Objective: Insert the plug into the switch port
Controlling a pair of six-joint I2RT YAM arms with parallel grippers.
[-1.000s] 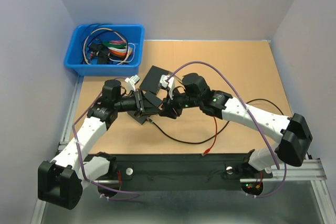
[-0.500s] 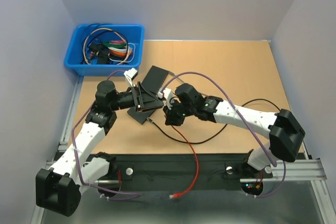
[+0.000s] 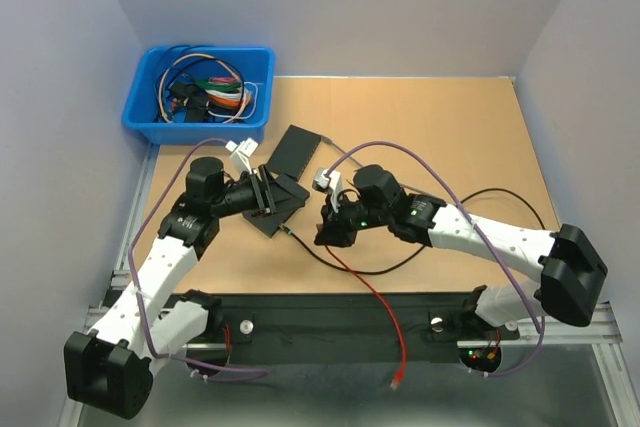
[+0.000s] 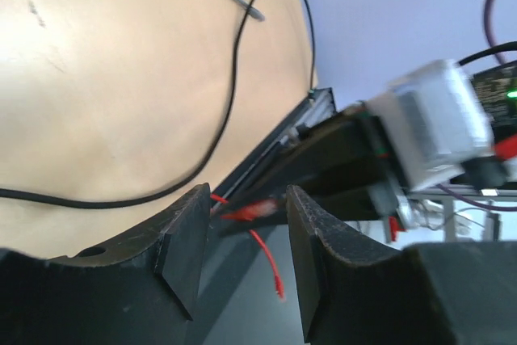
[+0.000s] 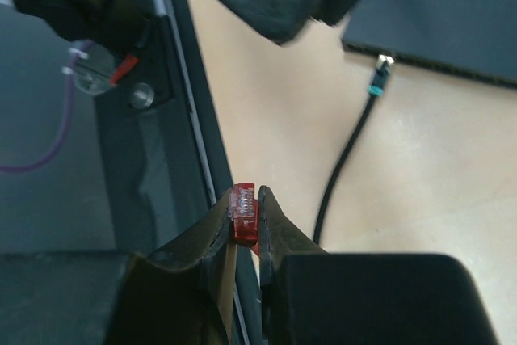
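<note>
Red plug [image 5: 244, 214]: small, clear ribbed plastic tip on a red boot. Its thin red cable [image 3: 375, 297] trailed off the smooth tan desk [image 3: 450, 137]. Switch [image 5: 436, 22]: flat matte black slab, with the teal-tipped end of a black cable [image 5: 343, 167] just beside it. Right hand [image 3: 334, 231] pinched the plug near the switch but apart from it, arm stretched low toward desk centre. Left hand [image 4: 245, 204] spread, empty, reached over the switch.

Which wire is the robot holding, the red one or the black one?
The one with the red plug, pinched in the right gripper. The black wire just lies on the table.
</note>
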